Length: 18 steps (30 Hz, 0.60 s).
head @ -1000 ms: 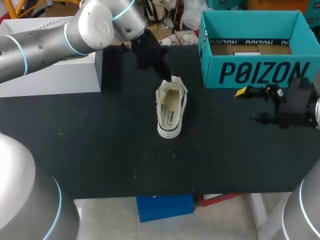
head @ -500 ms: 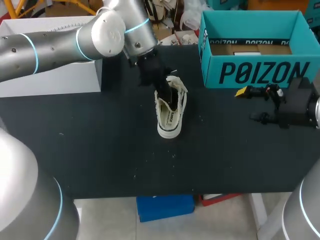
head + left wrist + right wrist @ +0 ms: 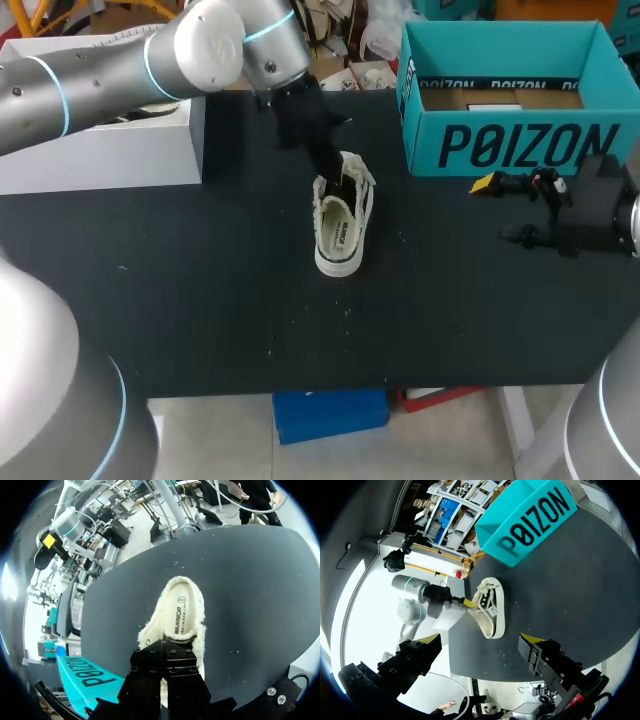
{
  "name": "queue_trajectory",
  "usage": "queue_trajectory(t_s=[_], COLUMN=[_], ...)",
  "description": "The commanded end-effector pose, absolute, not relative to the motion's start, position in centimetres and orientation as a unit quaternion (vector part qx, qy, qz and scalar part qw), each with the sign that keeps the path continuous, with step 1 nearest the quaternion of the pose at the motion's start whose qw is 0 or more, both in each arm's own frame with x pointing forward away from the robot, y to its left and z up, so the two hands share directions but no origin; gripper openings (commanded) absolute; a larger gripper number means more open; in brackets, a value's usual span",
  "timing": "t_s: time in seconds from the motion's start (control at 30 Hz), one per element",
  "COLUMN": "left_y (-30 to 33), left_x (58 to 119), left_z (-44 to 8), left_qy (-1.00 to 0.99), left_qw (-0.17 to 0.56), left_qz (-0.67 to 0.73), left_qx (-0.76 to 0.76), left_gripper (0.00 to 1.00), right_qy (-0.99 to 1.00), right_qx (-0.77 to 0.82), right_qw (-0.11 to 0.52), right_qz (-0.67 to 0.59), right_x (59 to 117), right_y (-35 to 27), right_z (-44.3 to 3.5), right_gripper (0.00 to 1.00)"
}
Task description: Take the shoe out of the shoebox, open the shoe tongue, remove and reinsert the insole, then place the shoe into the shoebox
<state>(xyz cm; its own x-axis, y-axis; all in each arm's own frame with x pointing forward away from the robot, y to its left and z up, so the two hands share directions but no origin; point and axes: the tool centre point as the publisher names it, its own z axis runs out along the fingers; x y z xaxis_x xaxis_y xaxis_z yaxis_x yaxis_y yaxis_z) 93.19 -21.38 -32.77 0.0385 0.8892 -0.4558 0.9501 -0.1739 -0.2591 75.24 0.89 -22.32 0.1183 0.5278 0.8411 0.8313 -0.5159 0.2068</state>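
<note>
One black desk (image 3: pixel 200 280) carries everything you need. On it, the teal shoebox (image 3: pixel 520 145) stands open at the far right. The white shoe (image 3: pixel 340 240) is out of it, upright on its sole near the middle of the desk and well apart from the box, with its heel towards you.

Your right hand (image 3: pixel 505 210) sits released in front of the shoebox, grasping nothing. Your left hand (image 3: pixel 335 178) is down at the shoe's tongue end, reaching into the opening. Its tips are hidden there, so you cannot tell whether it is clenched on anything.

Judge the shoe as light, with a stiff rubber sole and a soft upper that is likely to give under a squeeze. A single-handed pull may drag the whole shoe across the desk, so steady it by the heel rim or the sole edge. The insole (image 3: pixel 179 617) looks thin and floppy between fleecy walls. Take it at its heel edge, where it lies exposed, and peel it up gently.
</note>
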Motion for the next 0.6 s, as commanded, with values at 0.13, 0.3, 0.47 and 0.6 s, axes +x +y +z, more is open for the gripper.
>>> queue_trajectory(t_s=[0.13, 0.3, 0.47, 0.6], left_y=[-16.7, -13.8, -10.0, -9.4], left_x=[91.8, 90.6, 88.3, 88.0], left_z=[-27.8, -26.8, -26.4, -26.3], left_qy=[0.673, 0.709, 0.752, 0.757], left_qw=[0.060, 0.072, 0.096, 0.101], left_qz=[-0.238, -0.222, -0.220, -0.214], left_qx=[0.698, 0.665, 0.614, 0.609], left_gripper=[0.00, 0.07, 1.00, 1.00], right_qy=[-0.465, -0.465, -0.465, -0.465], right_qx=[-0.731, -0.731, -0.731, -0.731], right_qw=[0.159, 0.159, 0.159, 0.159], right_qz=[-0.473, -0.473, -0.473, -0.473], right_x=[75.3, 75.3, 75.3, 75.3], right_y=[1.0, 1.0, 1.0, 1.0], right_z=[-22.3, -22.3, -22.3, -22.3], right_gripper=[1.00, 1.00, 1.00, 1.00])
